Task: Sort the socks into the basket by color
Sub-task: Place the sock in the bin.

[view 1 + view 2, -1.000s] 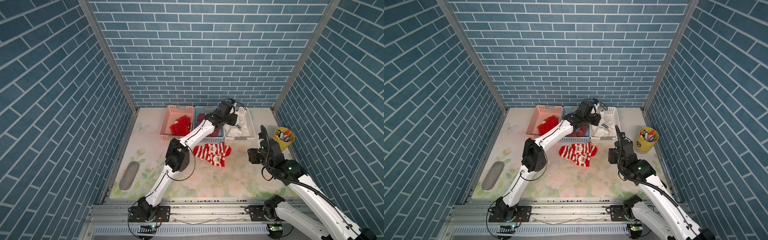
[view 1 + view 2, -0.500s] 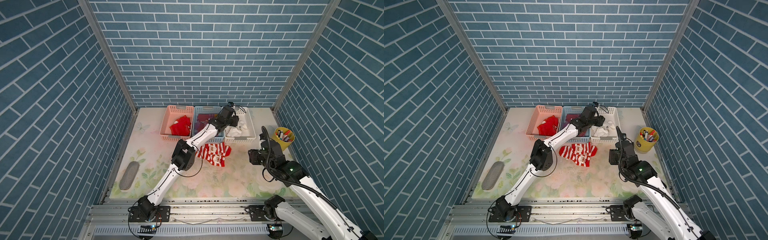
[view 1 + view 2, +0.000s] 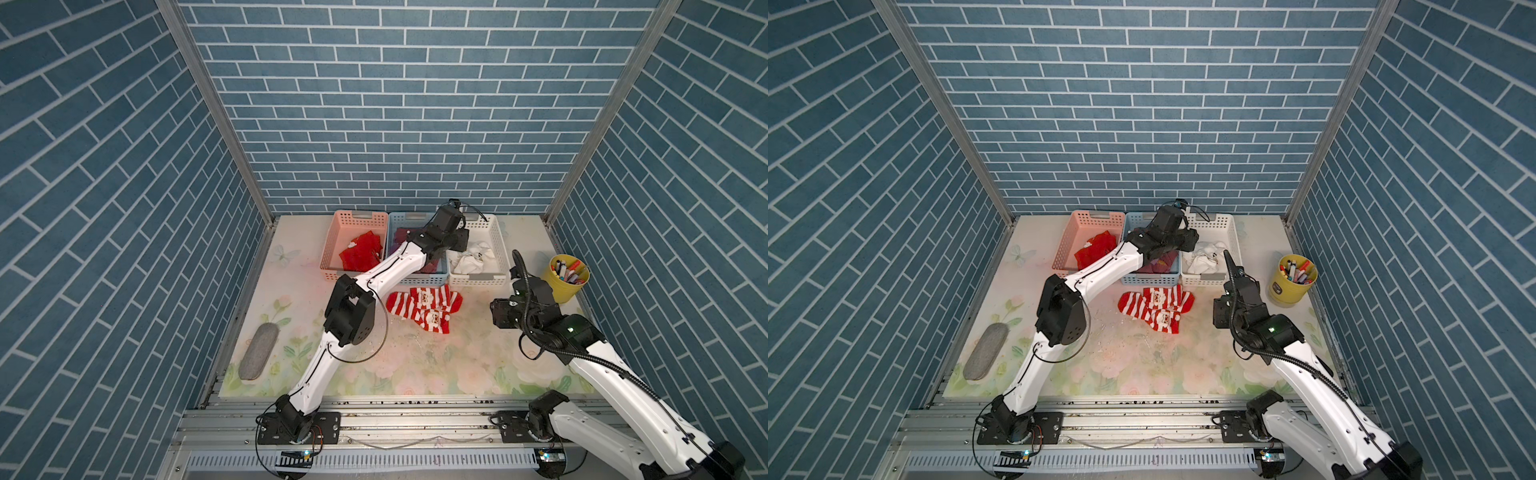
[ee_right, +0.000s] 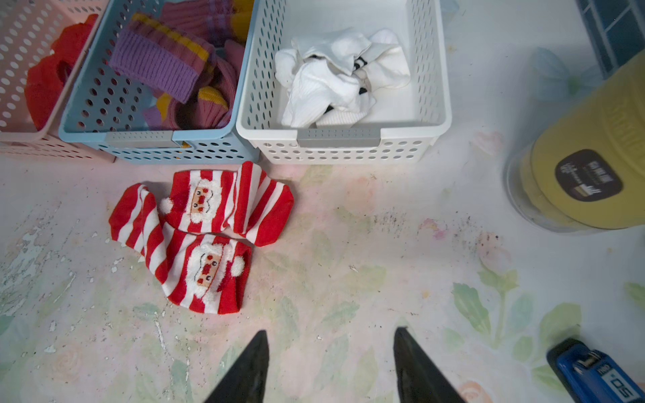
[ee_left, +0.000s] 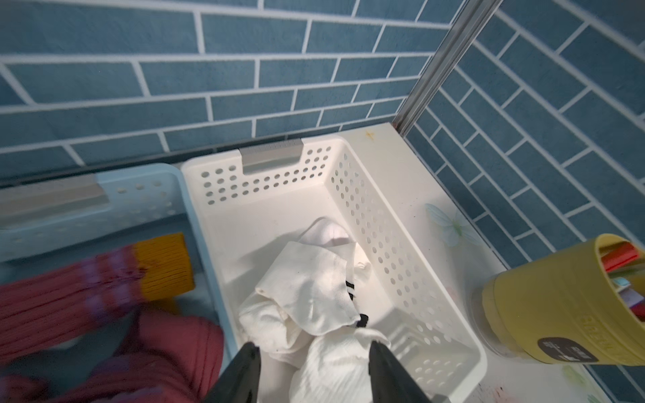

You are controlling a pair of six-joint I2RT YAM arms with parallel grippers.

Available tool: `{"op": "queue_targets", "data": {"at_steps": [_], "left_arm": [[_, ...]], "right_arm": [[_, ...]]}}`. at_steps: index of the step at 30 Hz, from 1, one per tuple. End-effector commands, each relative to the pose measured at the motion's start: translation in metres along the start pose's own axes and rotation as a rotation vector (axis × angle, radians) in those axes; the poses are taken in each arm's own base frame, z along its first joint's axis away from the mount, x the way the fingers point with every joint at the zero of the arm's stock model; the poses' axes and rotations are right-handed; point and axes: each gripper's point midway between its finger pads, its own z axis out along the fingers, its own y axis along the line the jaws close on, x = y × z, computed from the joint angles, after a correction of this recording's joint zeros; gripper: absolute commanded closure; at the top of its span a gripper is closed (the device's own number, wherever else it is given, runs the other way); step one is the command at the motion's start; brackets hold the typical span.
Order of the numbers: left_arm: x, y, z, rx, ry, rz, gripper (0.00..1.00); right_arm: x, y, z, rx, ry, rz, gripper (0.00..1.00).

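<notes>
Two red-and-white striped Santa socks [image 3: 424, 307] [image 4: 202, 237] lie on the table in front of the baskets. Plain red socks [image 3: 359, 253] sit in the pink basket [image 3: 332, 237]. Purple and maroon socks [image 4: 157, 62] fill the blue basket [image 4: 139, 139]. A crumpled pile of white socks [image 5: 314, 279] rests in the white basket [image 5: 377, 216]. My left gripper [image 5: 314, 349] hangs open just above that white pile, holding nothing. My right gripper [image 4: 331, 333] is open over bare table, to the right of the striped socks and nearer the front.
A yellow cup of markers [image 3: 567, 278] stands at the right, close behind my right wrist. A grey oval pad [image 3: 257, 351] lies near the left wall. A blue object [image 4: 593, 373] sits by the right gripper. Brick walls enclose three sides.
My left gripper has gone from shut to open over the white basket, and its arm dipped, then rose again and drew back a little to the left. The right arm has barely moved.
</notes>
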Motion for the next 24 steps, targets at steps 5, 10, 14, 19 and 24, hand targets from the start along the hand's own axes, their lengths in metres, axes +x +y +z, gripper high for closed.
{"op": "queue_targets", "data": {"at_steps": [5,10,14,19,24], "left_arm": [[0.000,0.036,-0.070,-0.040,0.025,-0.054,0.43],[0.019,0.077,-0.112,-0.160,0.057,-0.050,0.43],[0.036,0.101,-0.139,-0.209,0.090,-0.067,0.43],[0.066,0.118,-0.163,-0.256,0.143,-0.068,0.43],[0.091,0.132,-0.182,-0.301,0.179,-0.083,0.42]], "right_arm": [[0.001,0.020,0.018,-0.097,0.016,0.046,0.42],[0.005,0.035,0.036,-0.153,0.051,0.053,0.41],[0.007,0.048,0.050,-0.179,0.079,0.044,0.38],[0.010,0.071,0.069,-0.201,0.120,0.004,0.36],[0.017,0.096,0.086,-0.228,0.162,-0.038,0.35]]}}
